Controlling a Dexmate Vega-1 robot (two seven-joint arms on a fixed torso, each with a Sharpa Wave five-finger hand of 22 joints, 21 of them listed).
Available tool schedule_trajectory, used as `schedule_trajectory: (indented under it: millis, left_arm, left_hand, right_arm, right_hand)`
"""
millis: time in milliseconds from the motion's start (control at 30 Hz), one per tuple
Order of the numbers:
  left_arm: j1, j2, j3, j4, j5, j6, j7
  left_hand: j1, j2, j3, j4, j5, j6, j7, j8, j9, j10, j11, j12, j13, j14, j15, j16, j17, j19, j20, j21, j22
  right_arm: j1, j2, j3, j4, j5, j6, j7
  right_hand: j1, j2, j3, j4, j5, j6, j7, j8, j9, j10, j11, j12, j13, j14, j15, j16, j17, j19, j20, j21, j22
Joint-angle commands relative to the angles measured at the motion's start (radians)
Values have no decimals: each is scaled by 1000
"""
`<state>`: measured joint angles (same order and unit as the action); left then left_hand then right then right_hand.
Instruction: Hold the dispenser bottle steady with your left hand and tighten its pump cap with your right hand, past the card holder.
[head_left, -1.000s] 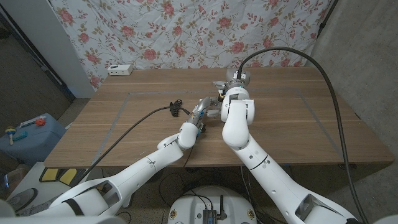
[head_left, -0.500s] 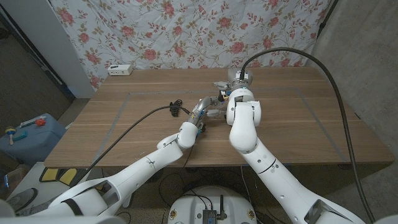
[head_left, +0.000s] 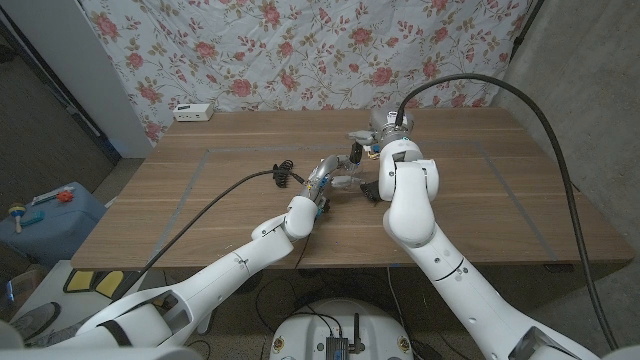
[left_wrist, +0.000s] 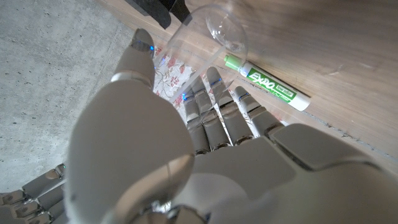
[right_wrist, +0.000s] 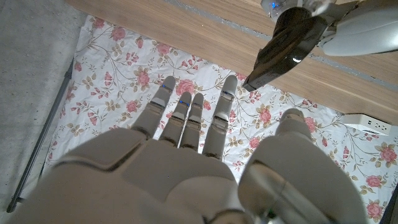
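The dispenser bottle (left_wrist: 208, 28), clear, stood upright w/ left hand (head_left: 322, 180) fingers wrapped around it. Right hand (head_left: 372, 150), fingers spread, held nothing, just beside.

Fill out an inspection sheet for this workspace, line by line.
Surface: wooden table.
Job's things: clear bottle between the left hand's thumb and fingers; pump cap and card holder cannot be made out.
Clutter: green marker lying beside the bottle.
Hands: left hand holds the bottle; right hand holds nothing, fingers spread.
Cables: black cable along the left arm; thick cable to the right arm.
Surroundings: floral cloth; power strip.
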<state>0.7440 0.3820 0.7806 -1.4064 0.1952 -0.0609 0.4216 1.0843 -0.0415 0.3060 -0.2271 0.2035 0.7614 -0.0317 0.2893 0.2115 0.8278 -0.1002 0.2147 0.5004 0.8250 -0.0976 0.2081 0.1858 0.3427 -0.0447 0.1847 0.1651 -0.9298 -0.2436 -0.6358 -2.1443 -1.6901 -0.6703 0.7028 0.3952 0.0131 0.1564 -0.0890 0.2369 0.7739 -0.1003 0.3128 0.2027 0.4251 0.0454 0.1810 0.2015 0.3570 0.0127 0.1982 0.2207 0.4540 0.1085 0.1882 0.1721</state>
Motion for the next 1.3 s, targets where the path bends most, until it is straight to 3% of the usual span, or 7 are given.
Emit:
schedule_trajectory:
  millis: [33, 367, 633, 1033, 1100, 1300]
  left_arm:
    - [-4, -3, -1, 6, 2, 4, 5]
    - [-7, -4, 1, 6, 4, 6, 7]
    - [-9, -2, 2, 2, 6, 12, 5]
    - [-15, 1, 4, 0, 8, 13, -6]
    - [-16, 0, 5, 2, 8, 12, -6]
    - [-19, 0, 6, 3, 8, 11, -10]
  left_hand:
    - [-70, 143, 83, 85, 5, 166, -34, 5, 3, 15, -12, -1, -2, 11, -63, -5, 0, 0, -79, 2, 2]
    - [-68, 143, 85, 81, 5, 170, -31, 6, 3, 16, -11, -1, -2, 10, -63, -5, 1, -1, -79, 1, 2]
    - [-74, 140, 84, 83, 4, 172, -33, 6, 3, 18, -12, -1, -3, 12, -64, -5, 0, 0, -81, 2, 2]
    - [-81, 140, 87, 84, 5, 175, -37, 6, 2, 18, -14, -3, -7, 9, -65, -10, -3, 0, -80, 2, 2]
    - [-82, 140, 88, 84, 5, 174, -38, 5, 2, 18, -15, -3, -7, 9, -64, -10, -3, 0, -81, 2, 2]
    - [-81, 142, 90, 83, 5, 172, -38, 4, 2, 17, -14, -4, -7, 6, -65, -11, -3, -1, -79, 2, 2]
  right_arm:
    - [-7, -70, 57, -89, 99, 40, 49]
    - [2, -135, 105, -134, 240, 56, 82]
    - [21, -194, 109, -146, 309, 53, 80]
    - [36, -307, 107, -159, 398, 103, 3]
    - [34, -321, 112, -162, 428, 112, -20]
    - [45, -360, 105, -159, 472, 130, -59]
  right_hand:
    - [41, 8, 16, -28, -6, -68, -4, -22, 10, -47, -9, -3, 4, -49, 9, -11, -1, -25, 4, -4, 2]
    - [98, 18, 40, -60, -26, -216, -22, -76, 16, -131, -9, -3, 6, -125, 33, -12, -5, -64, 16, -5, 1]
    - [158, 23, 64, -76, -42, -355, -114, -119, 20, -213, -16, -1, 7, -184, 40, -7, -10, -93, 24, -2, 1]
    - [220, 11, 83, -89, -41, -409, -121, -120, 20, -260, -35, 2, 9, -231, 33, -10, -16, -123, 27, -5, 0]
    - [242, 4, 89, -92, -37, -421, -122, -120, 19, -266, -38, 5, 9, -225, 20, -5, -18, -128, 32, -5, 0]
    - [293, -15, 101, -91, -21, -445, -122, -116, 19, -338, -35, -5, 10, -247, 14, -7, -20, -143, 49, -5, -1]
